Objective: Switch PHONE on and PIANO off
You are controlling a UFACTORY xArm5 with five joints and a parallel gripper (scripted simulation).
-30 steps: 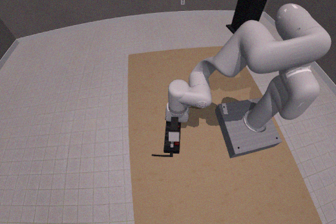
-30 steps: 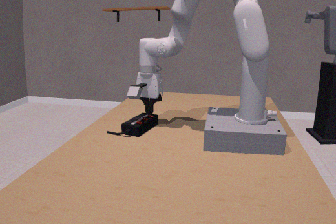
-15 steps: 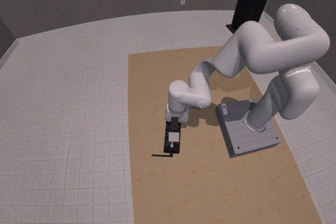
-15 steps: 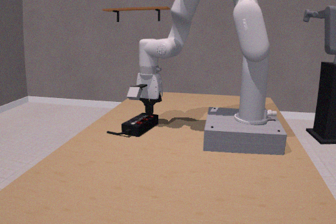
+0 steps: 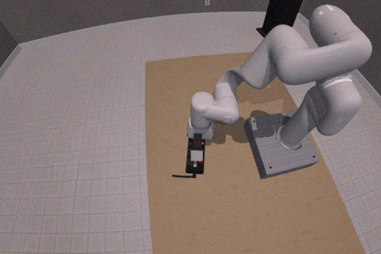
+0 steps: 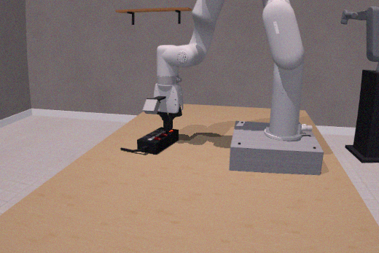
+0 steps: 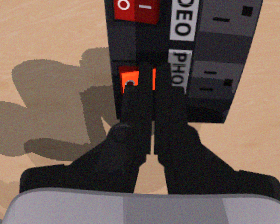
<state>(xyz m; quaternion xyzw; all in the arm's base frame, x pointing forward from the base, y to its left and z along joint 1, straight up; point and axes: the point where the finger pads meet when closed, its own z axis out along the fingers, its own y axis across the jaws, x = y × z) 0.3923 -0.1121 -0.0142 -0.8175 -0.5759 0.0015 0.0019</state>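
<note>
The black power strip (image 5: 195, 162) (image 6: 157, 140) (image 7: 191, 36) lies flat on the wooden table top, its cord pointing to the front left. In the wrist view, the red rocker switch (image 7: 136, 4) beside the VIDEO label (image 7: 185, 2) shows its O and dash marks. The switch (image 7: 130, 78) beside the PHONE label (image 7: 179, 70) glows bright orange. My gripper (image 7: 154, 82) (image 5: 198, 143) (image 6: 168, 127) is shut with nothing between the fingers, and its tips press down on the PHONE switch. The PIANO switch lies outside the wrist view.
The arm's grey base block (image 5: 282, 149) (image 6: 275, 151) stands on the table to the right of the strip. A black stand (image 5: 283, 3) (image 6: 366, 129) is on the floor beyond the table. A small shelf (image 6: 153, 10) hangs on the back wall.
</note>
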